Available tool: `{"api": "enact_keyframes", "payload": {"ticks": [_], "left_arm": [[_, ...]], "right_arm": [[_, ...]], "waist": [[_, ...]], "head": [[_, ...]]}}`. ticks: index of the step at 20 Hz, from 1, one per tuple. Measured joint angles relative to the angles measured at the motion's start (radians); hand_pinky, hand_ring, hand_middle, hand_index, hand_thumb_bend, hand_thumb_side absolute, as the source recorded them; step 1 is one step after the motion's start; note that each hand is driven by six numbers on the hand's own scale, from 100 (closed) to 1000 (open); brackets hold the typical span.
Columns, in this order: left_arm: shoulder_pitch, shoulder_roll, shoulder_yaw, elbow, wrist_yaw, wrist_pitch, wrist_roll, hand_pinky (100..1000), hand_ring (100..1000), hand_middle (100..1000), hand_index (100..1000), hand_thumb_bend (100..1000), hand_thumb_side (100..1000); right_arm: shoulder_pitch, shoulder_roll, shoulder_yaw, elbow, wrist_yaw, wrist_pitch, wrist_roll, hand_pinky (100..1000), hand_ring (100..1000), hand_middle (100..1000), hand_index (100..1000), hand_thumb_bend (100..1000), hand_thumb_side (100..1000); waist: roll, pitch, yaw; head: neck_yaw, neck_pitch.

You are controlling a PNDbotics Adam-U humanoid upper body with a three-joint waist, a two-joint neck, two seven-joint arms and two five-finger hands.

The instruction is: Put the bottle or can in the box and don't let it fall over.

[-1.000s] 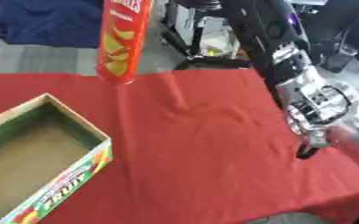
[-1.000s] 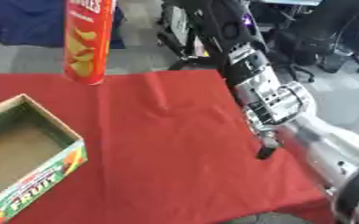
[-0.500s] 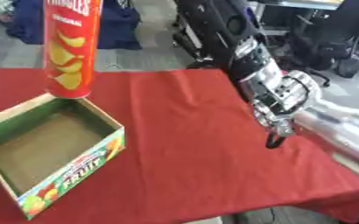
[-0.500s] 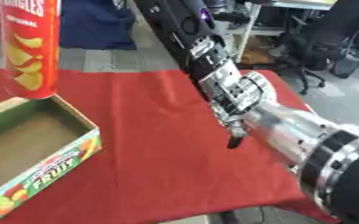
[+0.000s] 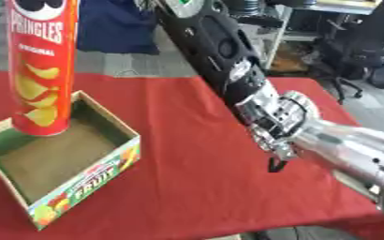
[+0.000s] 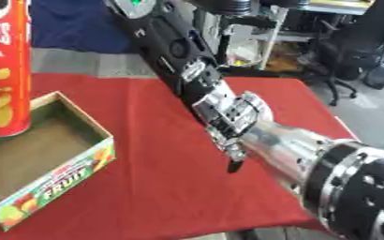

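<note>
Pringles can (image 5: 41, 70) is held in the air at upper left of frame, base not yet in the fruit box (image 5: 84, 180); long axis vertical, label upright, top cut off by the frame edge. Placement is not yet done; what remains is setting it down in the box and letting go. Right elbow (image 5: 279, 123) at centre-right over the red tablecloth (image 5: 187, 187); the hand is out of frame at the can's top. Left hand not visible.

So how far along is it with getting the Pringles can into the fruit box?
Not yet placed. The Pringles can is held upright in the air by the cardboard fruit box, not yet inside. The right hand, out of frame, holds the can from above; the elbow is over the red tablecloth. The left hand is not visible. Left: lowering the can into the box and releasing it.
</note>
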Motion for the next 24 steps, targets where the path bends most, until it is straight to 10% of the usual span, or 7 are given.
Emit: {"api": "enact_keyframes", "payload": {"ticks": [24], "left_arm": [[-0.088, -0.021, 0.036, 0.000, 0.010, -0.007, 0.027, 454, 873, 661, 665, 100, 642]], "right_arm": [[0.019, 0.094, 0.018, -0.007, 0.157, -0.057, -0.051, 193, 100, 100, 140, 100, 183]], "waist": [[-0.033, 0.052, 0.176]], "head": [[-0.107, 0.000]]}}
